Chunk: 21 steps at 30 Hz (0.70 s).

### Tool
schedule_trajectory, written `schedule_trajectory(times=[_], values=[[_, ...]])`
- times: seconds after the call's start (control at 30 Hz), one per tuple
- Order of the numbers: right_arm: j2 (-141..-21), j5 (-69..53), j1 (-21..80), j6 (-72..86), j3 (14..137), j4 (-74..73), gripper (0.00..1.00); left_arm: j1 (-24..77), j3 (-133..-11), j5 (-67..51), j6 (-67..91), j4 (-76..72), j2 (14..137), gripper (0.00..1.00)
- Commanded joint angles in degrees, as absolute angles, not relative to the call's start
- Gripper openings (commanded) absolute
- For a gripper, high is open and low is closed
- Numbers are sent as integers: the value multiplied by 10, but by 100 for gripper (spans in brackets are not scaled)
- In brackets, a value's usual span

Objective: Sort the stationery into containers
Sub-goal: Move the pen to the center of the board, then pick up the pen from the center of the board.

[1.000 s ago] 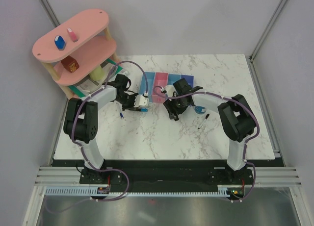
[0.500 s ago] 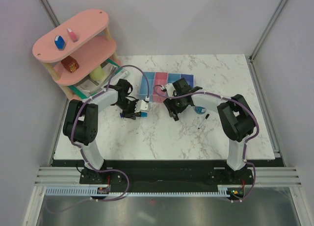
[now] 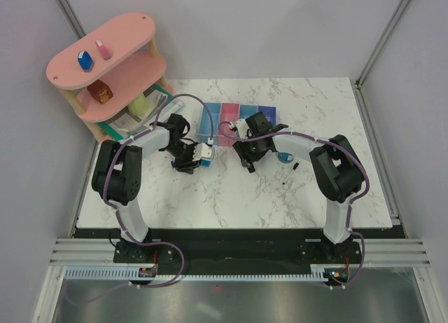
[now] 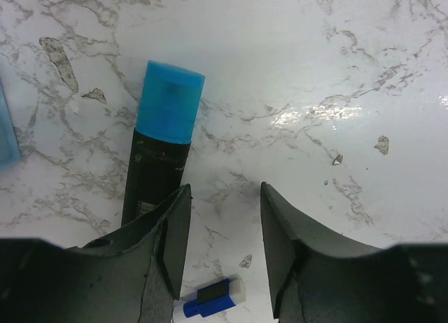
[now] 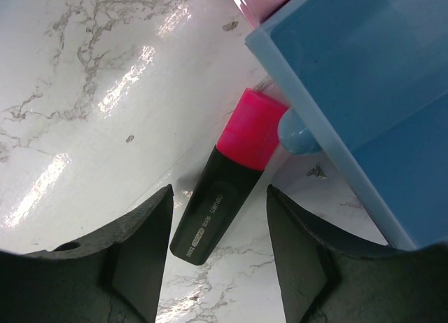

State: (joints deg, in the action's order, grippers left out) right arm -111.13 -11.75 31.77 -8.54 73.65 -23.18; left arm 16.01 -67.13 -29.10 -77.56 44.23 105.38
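Two markers lie flat on the white marble-patterned table [image 3: 224, 197], one under each of my wrist cameras.

On my left side, the left gripper [image 4: 224, 191] hangs low over the tabletop, released, with marble showing in the gap between its jaws. The black marker with the blue cap [image 4: 159, 144] lies just beside that gap. Its barrel runs under one finger in the wrist view and its cap points away from the camera. I cannot tell whether that finger touches it. A small blue-and-white piece [image 4: 212, 299] lies between the fingers, too small for me to name.

On my right side, the right gripper [image 5: 218, 191] is also released. Its jaws straddle the black marker with the pink cap [image 5: 222, 197], with marble showing on both sides of the barrel. That cap rests against the round knob on the side of a blue plastic bin [image 5: 364, 71].

From above, the row of four joined rectangular plastic bins [image 3: 227, 116] sits just beyond both grippers. The round teal-blue pot [image 3: 285, 157] stands beside the right forearm, with the thin black pen [image 3: 288, 174] near it on the table. The blue eraser [image 3: 85, 60] and pink eraser [image 3: 103, 50] lie on the top tier of the pink oval tiered shelf [image 3: 133, 29] at the far left corner.
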Motion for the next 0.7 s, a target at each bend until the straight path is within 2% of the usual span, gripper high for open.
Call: schedule_trajectory(times=[0.0,0.3,0.43,0.53,0.57,0.67], values=[[-1116,-105,320,-82,728,-221,64,161,-676,-296,-758,425,1029,50],[-1116,-101,323,-83,726,-221,63,162,-667,-362,-797,439,927,49],[-1118,-101,325,-83,728,-221,63,162,-666,-354,-821,439,939,49],[-1119,-101,326,-83,729,-223,64,162,-670,-343,-847,439,968,54],[-1118,-100,326,-85,727,-222,63,162,-672,-331,-863,439,974,59],[-1116,-99,326,-86,726,-223,64,162,-688,-309,-885,439,1004,62]])
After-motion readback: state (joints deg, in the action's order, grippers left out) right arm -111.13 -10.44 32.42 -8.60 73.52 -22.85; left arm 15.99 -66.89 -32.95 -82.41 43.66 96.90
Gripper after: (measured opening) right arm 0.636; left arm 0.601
